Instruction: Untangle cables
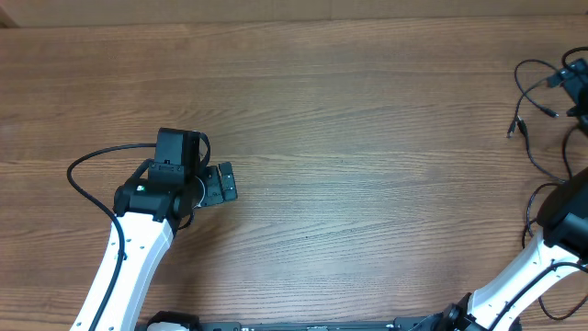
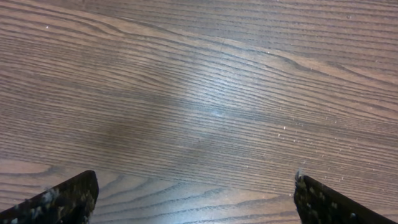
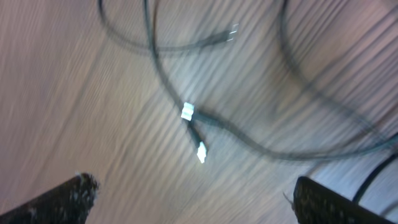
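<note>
Overhead straight down; wrist views close over table (image 2: 211,93); cables (image 3: 187,112) shared overhead, right wrist.

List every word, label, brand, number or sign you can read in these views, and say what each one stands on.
None can be read.
The brown wood-grain table bears no print.
The black left gripper and its white arm show no legible label.
The thin black cables with silver plug tips are motion-blurred in the right wrist view; any marking there is too small to tell.

Cables (image 1: 514,126) sprawl at the table (image 1: 367,110) edge — far right, apparently cropped.
</note>
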